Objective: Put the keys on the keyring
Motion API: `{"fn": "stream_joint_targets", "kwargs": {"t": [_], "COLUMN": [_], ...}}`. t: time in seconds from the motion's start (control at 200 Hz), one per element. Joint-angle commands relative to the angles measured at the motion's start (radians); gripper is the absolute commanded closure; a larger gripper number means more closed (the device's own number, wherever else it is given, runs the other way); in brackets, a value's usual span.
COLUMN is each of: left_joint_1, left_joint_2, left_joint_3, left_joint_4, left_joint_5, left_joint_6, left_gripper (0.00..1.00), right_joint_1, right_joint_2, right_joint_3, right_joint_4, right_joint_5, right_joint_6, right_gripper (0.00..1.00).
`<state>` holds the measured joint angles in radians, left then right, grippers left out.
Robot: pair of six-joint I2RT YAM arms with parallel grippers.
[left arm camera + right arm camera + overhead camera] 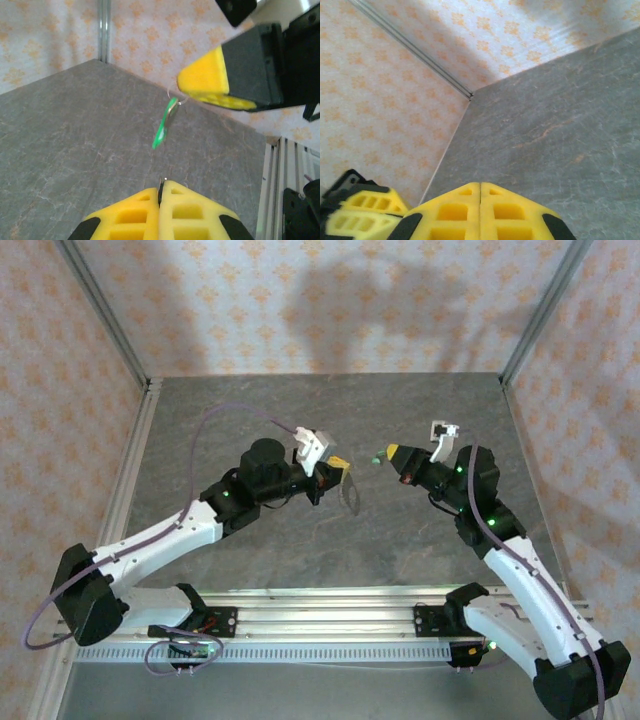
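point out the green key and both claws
green key [161, 131], left wrist view, on its green part
right claw [392, 453], top external view, between its yellow fingertips
left claw [161, 192], left wrist view, seam between its closed fingertips

Green key [376, 457] beside right claw [392, 452]

The left arm [165, 533] and right arm [525, 585] had white shells, black joints and small green lights [226, 493]. Purple cables [230, 408] ran along them. Their fingers [452, 212] were yellow with square hollows.
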<state>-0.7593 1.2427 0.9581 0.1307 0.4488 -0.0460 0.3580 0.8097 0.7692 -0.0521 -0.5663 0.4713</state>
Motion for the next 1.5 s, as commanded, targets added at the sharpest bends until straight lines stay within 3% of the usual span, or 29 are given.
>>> {"fn": "stream_joint_targets", "kwargs": {"t": [0.0,0.305,0.585,1.496], "left_joint_1": [-0.018,-0.020,-0.020,-0.023], "left_joint_2": [0.006,-0.008,-0.019,0.035], "left_joint_3": [0.055,0.068,0.083,0.116], "left_joint_4": [0.067,0.098,0.127,0.127], "left_joint_5": [-0.038,-0.094,-0.073,0.010], "left_joint_6": [0.047,-0.016,-0.049,-0.089], "left_gripper": [1.00,1.00,1.00,1.00], "right_joint_1": [-0.004,-0.004,0.000,0.098], "right_joint_2": [-0.020,-0.037,-0.037,0.016], "right_joint_3": [0.013,-0.002,-0.008,0.055], "right_joint_4": [0.093,0.065,0.103,0.155], "right_joint_5": [-0.071,-0.124,-0.189,-0.136], "right_joint_6": [-0.003,-0.036,-0.010,-0.025], "right_gripper": [1.00,1.00,1.00,1.00]}}
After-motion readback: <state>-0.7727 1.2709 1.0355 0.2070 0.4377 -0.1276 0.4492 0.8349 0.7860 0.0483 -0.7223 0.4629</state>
